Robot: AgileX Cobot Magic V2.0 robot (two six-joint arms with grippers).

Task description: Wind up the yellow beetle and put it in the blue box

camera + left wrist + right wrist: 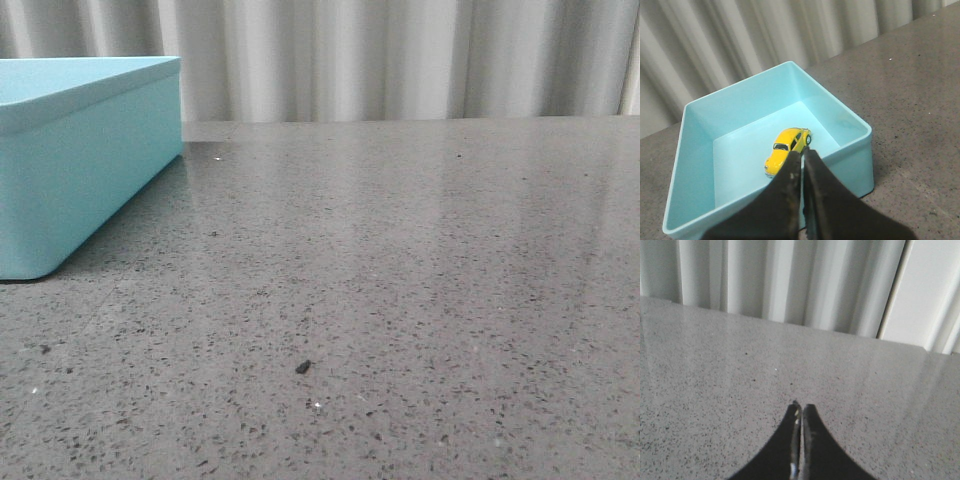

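Note:
The yellow beetle [786, 150] lies on the floor of the blue box [850, 147] in the left wrist view, on its wheels. My left gripper [803, 154] hangs above the box's near wall, shut with nothing between its fingers, apart from the car. The front view shows only the blue box's [90, 170] outer side at the far left; the car is hidden there, and neither gripper appears. In the right wrist view my right gripper [802, 408] is shut and empty over bare grey tabletop.
A speckled grey stone table [400, 300] spreads to the right of the box. A pleated white curtain [400, 60] closes off the back edge. A small dark speck [303, 367] lies on the table near the front.

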